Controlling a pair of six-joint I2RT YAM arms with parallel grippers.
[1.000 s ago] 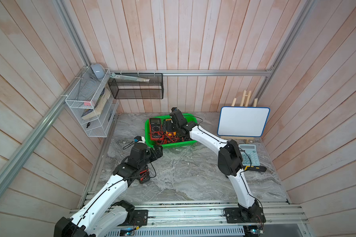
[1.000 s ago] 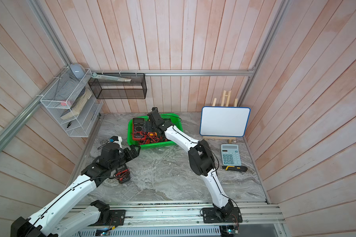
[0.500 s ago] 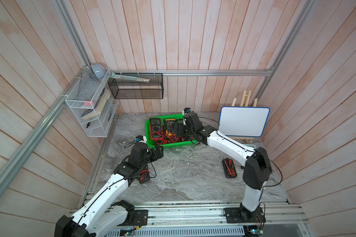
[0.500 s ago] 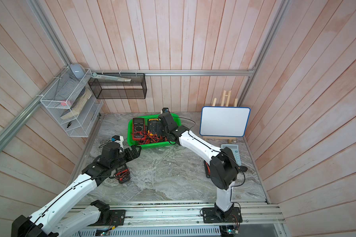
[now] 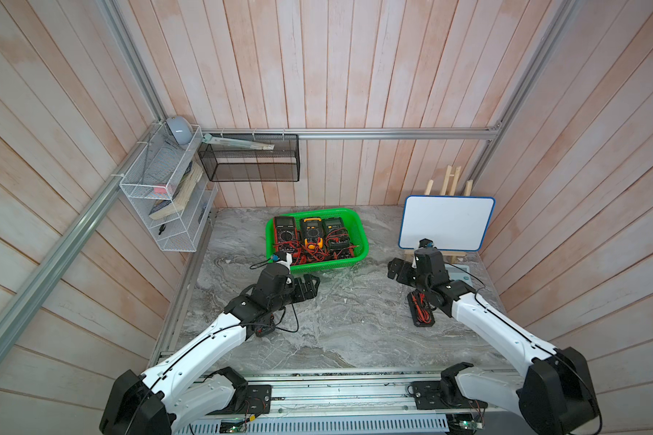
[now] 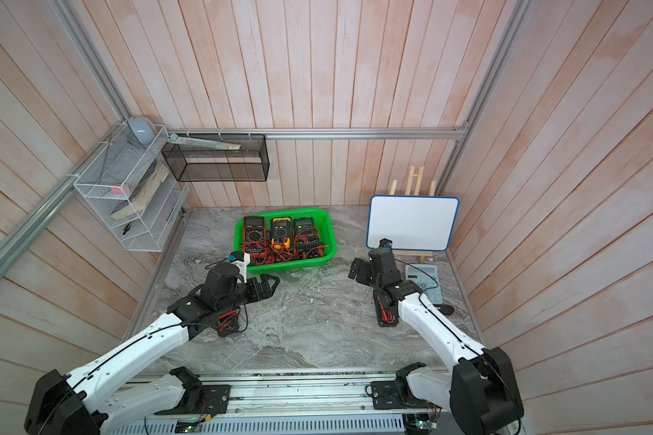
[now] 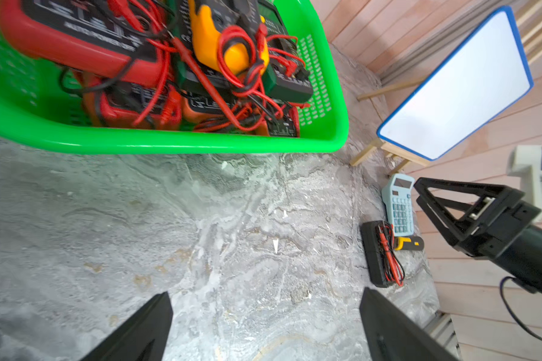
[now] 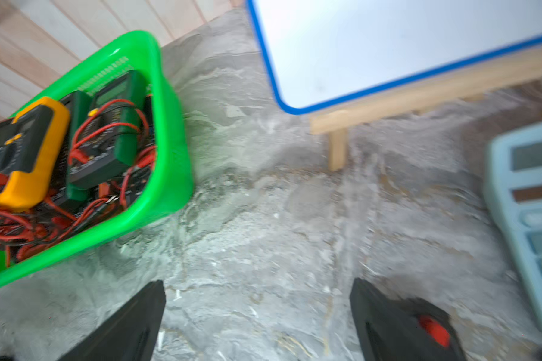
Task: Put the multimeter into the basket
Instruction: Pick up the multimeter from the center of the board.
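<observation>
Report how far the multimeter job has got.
Done: the basket holds a red multimeter, yellow multimeter and green multimeter, with more underneath. In hand: nothing; the left gripper and right gripper are open and empty. Left: a black multimeter lies on the table by the right arm; what looks like a second multimeter sits partly hidden under the left arm.

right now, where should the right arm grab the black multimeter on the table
Across the middle of the black multimeter, from above with the right gripper, jaws on its two long sides. It lies flat, long and narrow, with leads coiled on top; the calculator crowds one side.
</observation>
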